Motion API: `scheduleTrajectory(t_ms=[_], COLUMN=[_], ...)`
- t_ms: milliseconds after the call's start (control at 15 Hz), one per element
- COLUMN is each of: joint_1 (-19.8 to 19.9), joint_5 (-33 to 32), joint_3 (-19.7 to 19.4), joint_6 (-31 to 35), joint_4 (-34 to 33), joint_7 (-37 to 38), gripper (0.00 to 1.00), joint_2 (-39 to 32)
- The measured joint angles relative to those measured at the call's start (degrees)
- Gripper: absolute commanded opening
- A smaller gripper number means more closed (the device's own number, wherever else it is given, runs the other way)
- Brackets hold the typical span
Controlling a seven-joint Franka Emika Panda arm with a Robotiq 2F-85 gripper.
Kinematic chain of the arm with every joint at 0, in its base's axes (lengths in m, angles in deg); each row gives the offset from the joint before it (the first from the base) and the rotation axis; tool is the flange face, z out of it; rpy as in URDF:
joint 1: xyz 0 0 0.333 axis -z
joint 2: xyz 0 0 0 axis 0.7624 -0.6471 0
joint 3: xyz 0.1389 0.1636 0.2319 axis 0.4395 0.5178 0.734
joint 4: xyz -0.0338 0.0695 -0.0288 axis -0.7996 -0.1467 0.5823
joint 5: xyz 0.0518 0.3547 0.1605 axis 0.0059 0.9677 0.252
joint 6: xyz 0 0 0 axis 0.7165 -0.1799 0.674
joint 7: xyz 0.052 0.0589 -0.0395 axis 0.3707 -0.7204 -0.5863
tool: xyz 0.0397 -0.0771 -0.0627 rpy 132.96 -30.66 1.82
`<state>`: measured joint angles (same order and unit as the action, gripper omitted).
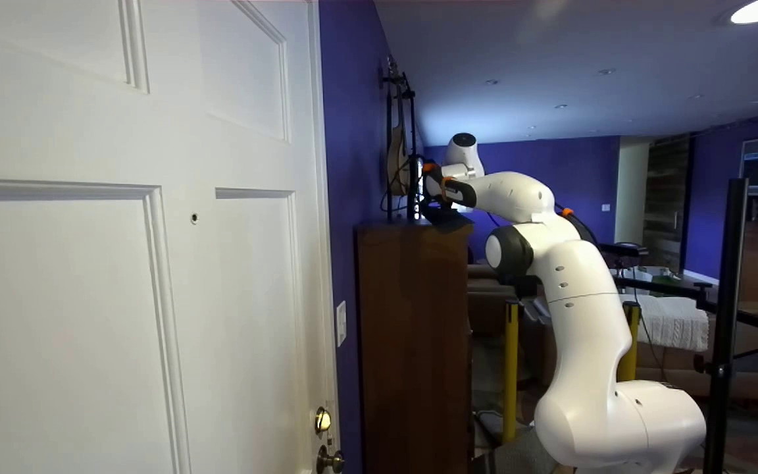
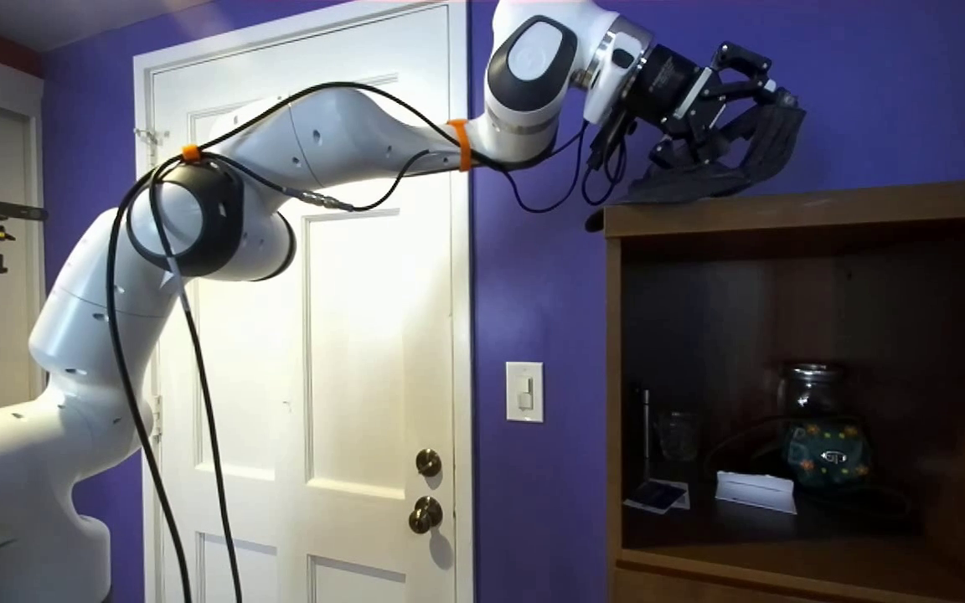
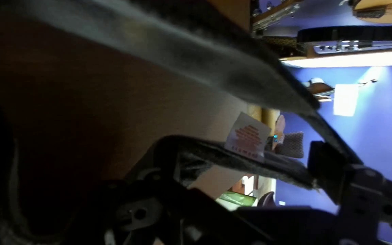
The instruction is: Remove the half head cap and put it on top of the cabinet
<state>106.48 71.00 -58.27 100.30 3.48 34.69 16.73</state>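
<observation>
Placement is judged to be nearly complete. The black two-finger tool (image 2: pixel 749 115) is positioned, tilted downward, above a front corner of the cabinet. Just beneath and ahead of it, the charcoal-grey, band-shaped cloth cap (image 2: pixel 763 159) is located, with its lower part apparently laid on the top of the tall, narrow, dark brown wooden cabinet (image 1: pixel 412 342). The upper part of the cap is raised above the cabinet top; full settling of the cloth and withdrawal of the tool are judged to remain.

The fingers of the tool are spread well apart, and no fabric is seen to be clamped between them. In the wrist view, one end of the cap's loop is brought against or very near one finger; whether it is hooked there cannot be told. Farther along the loop, a white label with red print (image 3: pixel 247 136) is attached, and the cabinet top is seen through the opening. If the band is caught, the cap could be dragged from the cabinet during withdrawal; a slow retreat is advised.
</observation>
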Motion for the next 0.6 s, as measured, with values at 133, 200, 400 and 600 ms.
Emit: scheduleTrajectory(t_ms=[133,200,400,600], joint_1=[-0.46,-0.62,-0.06,0.59], joint_5=[3.1,4.43,6.34,7.95], joint_3=[-0.76,-1.08,-0.71,-0.7], joint_6=[-6.76,-9.64,-13.94,-14.18], joint_4=[-1.7,-2.65,-5.38,-7.89], joint_7=[-0.45,-0.68,-0.69,-0.02], gripper=[1.0,1.0,1.0,1.0], joint_2=[-0.59,-0.95,-2.17,-3.74])
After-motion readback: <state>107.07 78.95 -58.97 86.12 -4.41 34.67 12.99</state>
